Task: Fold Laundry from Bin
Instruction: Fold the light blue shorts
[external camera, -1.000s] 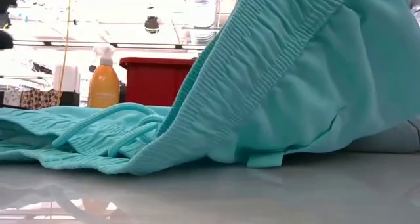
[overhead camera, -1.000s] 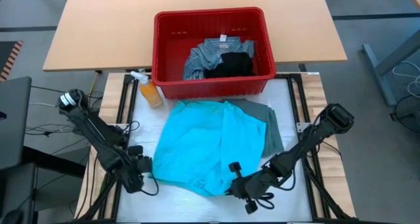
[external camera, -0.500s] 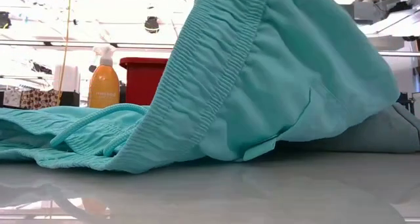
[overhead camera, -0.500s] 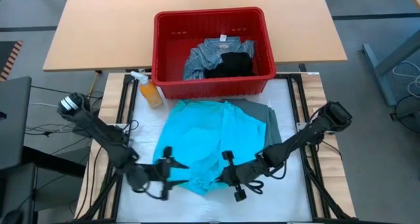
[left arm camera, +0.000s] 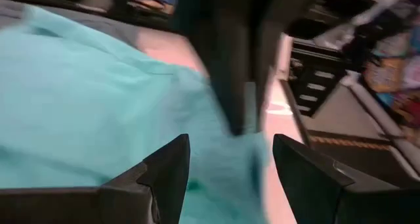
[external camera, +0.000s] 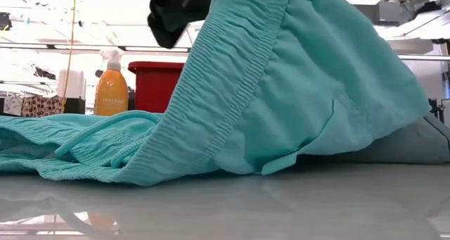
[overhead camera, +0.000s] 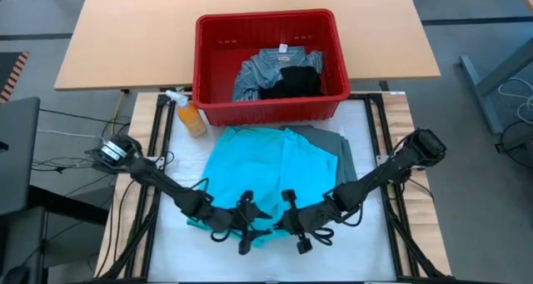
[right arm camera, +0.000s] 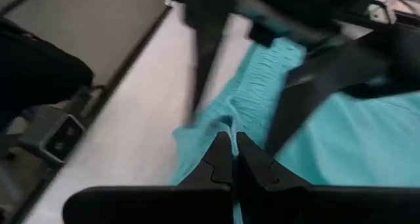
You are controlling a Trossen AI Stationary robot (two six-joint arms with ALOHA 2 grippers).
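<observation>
Here I see the red bin [overhead camera: 271,63] at the counter's [overhead camera: 366,259] far edge, with the turquoise garment [overhead camera: 266,180] spread before it. My right tool [overhead camera: 293,226] is clenched on that garment's near hem, lifting it; my left tool [overhead camera: 248,228] hangs released just beside it.

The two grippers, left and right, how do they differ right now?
The left gripper stands open with nothing between its fingers, while the right gripper is shut on the turquoise garment, pinching its near edge. The left gripper sits at the garment's near left part; the right gripper sits just to its right. Both are at the turquoise garment's near edge, close together.
</observation>
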